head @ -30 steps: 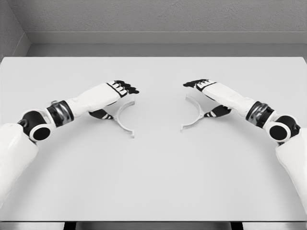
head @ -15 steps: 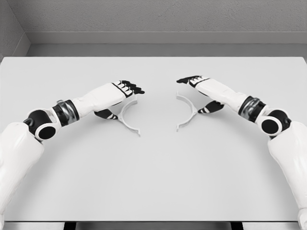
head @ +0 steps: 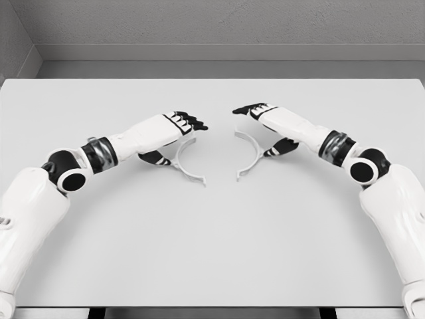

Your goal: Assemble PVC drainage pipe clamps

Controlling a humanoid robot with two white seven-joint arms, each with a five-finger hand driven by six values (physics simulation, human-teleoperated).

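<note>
Two white half-ring clamp pieces are over the middle of the grey table (head: 212, 246). The left clamp half (head: 188, 172) curves open toward the right and sits under my left hand (head: 180, 143), which is shut on it between thumb and black-tipped fingers. The right clamp half (head: 252, 162) curves open toward the left and is held the same way by my right hand (head: 253, 131). The open sides of the two halves face each other, with a gap of about a hand's width between them. The upper end of each arc shows just below the fingers.
A grey wall (head: 212, 26) runs behind the table's far edge. Both forearms lie low over the table, angled in from the two sides.
Both hands have slid inward toward the table's centre, each carrying its clamp half. The gap between the two halves has narrowed.
</note>
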